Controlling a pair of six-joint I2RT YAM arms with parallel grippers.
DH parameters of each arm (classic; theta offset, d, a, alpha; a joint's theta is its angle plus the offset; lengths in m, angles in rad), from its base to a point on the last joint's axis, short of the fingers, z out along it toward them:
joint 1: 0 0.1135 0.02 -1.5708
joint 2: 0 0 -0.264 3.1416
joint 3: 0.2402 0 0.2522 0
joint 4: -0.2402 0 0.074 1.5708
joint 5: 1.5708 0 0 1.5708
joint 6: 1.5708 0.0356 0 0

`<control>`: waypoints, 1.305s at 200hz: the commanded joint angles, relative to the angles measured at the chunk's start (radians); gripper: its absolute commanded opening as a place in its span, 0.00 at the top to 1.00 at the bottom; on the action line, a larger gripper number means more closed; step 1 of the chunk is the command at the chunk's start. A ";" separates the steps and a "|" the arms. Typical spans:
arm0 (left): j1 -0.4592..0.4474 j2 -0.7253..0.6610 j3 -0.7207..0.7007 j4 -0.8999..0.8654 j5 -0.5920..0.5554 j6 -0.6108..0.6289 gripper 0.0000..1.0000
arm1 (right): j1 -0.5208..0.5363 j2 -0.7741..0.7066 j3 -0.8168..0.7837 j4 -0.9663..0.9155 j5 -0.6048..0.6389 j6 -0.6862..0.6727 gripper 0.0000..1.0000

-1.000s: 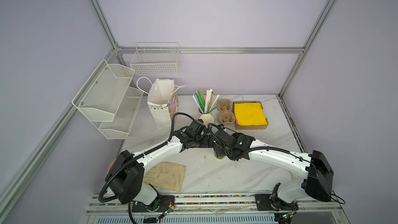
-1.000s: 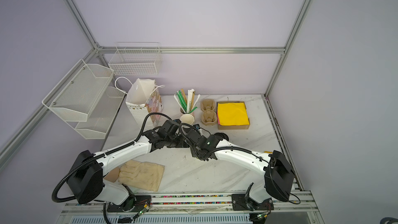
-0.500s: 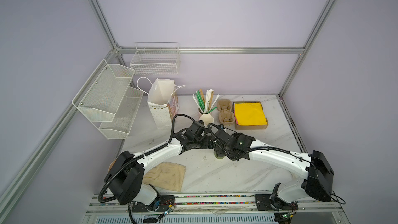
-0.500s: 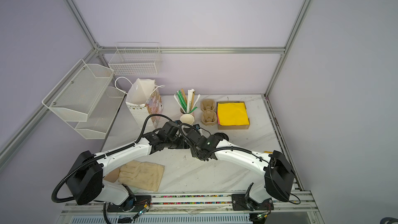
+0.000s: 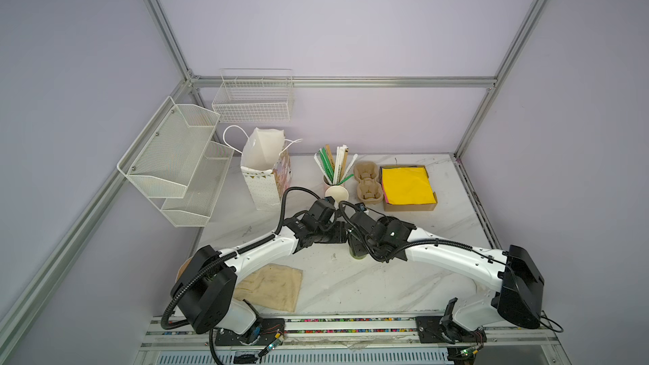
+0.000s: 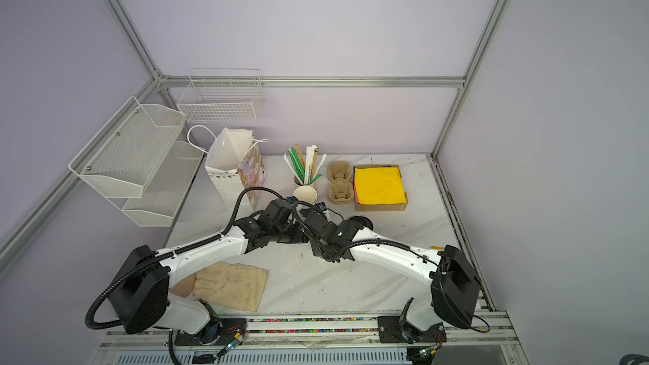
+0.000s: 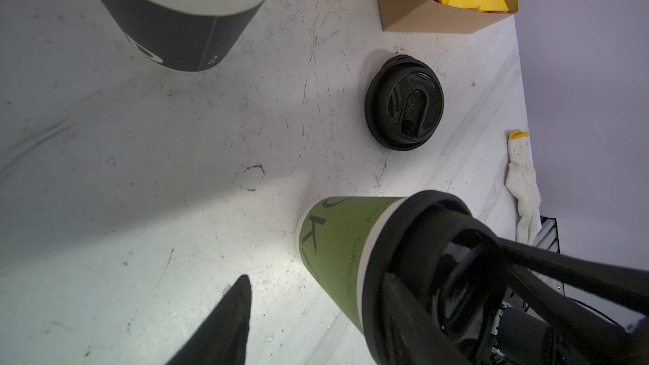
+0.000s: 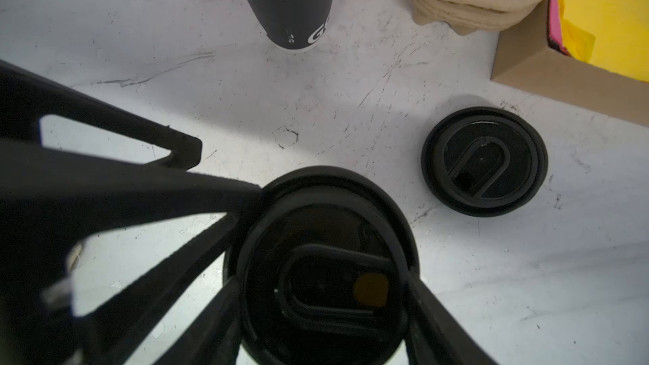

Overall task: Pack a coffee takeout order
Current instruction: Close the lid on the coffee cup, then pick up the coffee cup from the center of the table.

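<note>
An olive-green paper cup (image 7: 333,251) with a black lid (image 8: 326,275) stands mid-table, partly hidden under the wrists in a top view (image 5: 358,255). My right gripper (image 8: 326,293) is shut on it, one finger on each side of the lid's rim. My left gripper (image 7: 316,289) comes in from the other side, jaws apart. One of its fingers (image 8: 224,187) touches the lid's rim; the other (image 7: 238,310) hangs over bare table. The brown pulp carrier (image 5: 367,184) and yellow sheet (image 5: 407,184) sit at the back.
A spare black lid (image 8: 484,161) lies beside the cup. Lidless nested dark cups (image 8: 288,1), a cup of straws (image 5: 333,166) and a white gift bag (image 5: 267,170) stand behind. The yellow sheet lies in a cardboard box (image 8: 548,71). A glove (image 5: 274,286) lies front left.
My left gripper's jaws have narrowed beside the cup. Both arms have hardly moved, and the right gripper's hold on the cup is unchanged.
</note>
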 commanded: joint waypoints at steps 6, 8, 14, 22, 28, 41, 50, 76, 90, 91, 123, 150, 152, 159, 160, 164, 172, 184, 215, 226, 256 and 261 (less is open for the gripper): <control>0.000 0.045 -0.057 -0.100 -0.058 0.020 0.49 | 0.000 0.062 -0.078 -0.113 -0.122 0.022 0.32; 0.000 0.046 -0.057 -0.101 -0.060 0.020 0.49 | -0.001 0.061 -0.079 -0.112 -0.125 0.022 0.32; 0.000 0.051 -0.057 -0.103 -0.061 0.021 0.49 | -0.001 0.062 -0.082 -0.111 -0.130 0.023 0.32; 0.000 0.060 -0.055 -0.108 -0.059 0.022 0.52 | 0.000 0.061 -0.085 -0.110 -0.129 0.021 0.32; -0.001 0.065 -0.056 -0.110 -0.057 0.023 0.55 | -0.001 0.060 -0.090 -0.108 -0.129 0.020 0.32; -0.002 0.075 -0.059 -0.110 -0.057 0.021 0.55 | -0.001 0.060 -0.101 -0.101 -0.133 0.017 0.32; -0.002 0.076 -0.056 -0.110 -0.057 0.020 0.55 | 0.000 0.059 -0.108 -0.100 -0.134 0.016 0.32; -0.003 0.055 -0.038 -0.125 -0.074 0.024 0.46 | 0.000 0.043 -0.124 -0.095 -0.129 0.018 0.32; -0.003 0.042 -0.017 -0.142 -0.082 0.031 0.42 | 0.000 0.045 -0.121 -0.100 -0.133 0.020 0.32; -0.003 0.041 -0.015 -0.143 -0.083 0.032 0.42 | 0.000 0.045 -0.119 -0.100 -0.134 0.020 0.32; -0.002 0.004 0.073 -0.189 -0.129 0.058 0.22 | 0.000 0.038 -0.088 -0.109 -0.117 0.024 0.32; 0.012 -0.028 0.189 -0.251 -0.212 0.098 0.10 | -0.002 0.038 -0.056 -0.116 -0.094 0.032 0.32; 0.014 -0.031 0.196 -0.255 -0.217 0.101 0.10 | -0.002 0.037 -0.055 -0.115 -0.093 0.032 0.32; 0.023 -0.045 0.222 -0.269 -0.238 0.108 0.08 | -0.004 0.033 -0.045 -0.115 -0.086 0.033 0.32; 0.024 -0.046 0.225 -0.272 -0.242 0.108 0.08 | -0.004 0.032 -0.043 -0.115 -0.086 0.032 0.32; 0.028 -0.054 0.238 -0.281 -0.258 0.111 0.08 | -0.005 0.031 -0.035 -0.115 -0.084 0.033 0.32; 0.038 -0.055 0.265 -0.301 -0.289 0.123 0.06 | -0.006 0.027 -0.023 -0.117 -0.079 0.034 0.32; 0.058 -0.113 0.292 -0.330 -0.328 0.136 0.04 | -0.009 0.024 -0.003 -0.121 -0.066 0.035 0.32; 0.122 -0.204 0.303 -0.345 -0.374 0.174 0.00 | -0.021 0.007 0.041 -0.129 -0.031 0.033 0.32; 0.144 -0.227 0.306 -0.348 -0.374 0.193 0.00 | -0.030 -0.003 0.057 -0.137 -0.016 0.033 0.32; 0.186 -0.259 0.307 -0.365 -0.406 0.238 0.00 | -0.064 -0.041 0.100 -0.157 0.024 0.036 0.32; 0.191 -0.261 0.303 -0.364 -0.408 0.242 0.00 | -0.068 -0.047 0.110 -0.160 0.027 0.037 0.32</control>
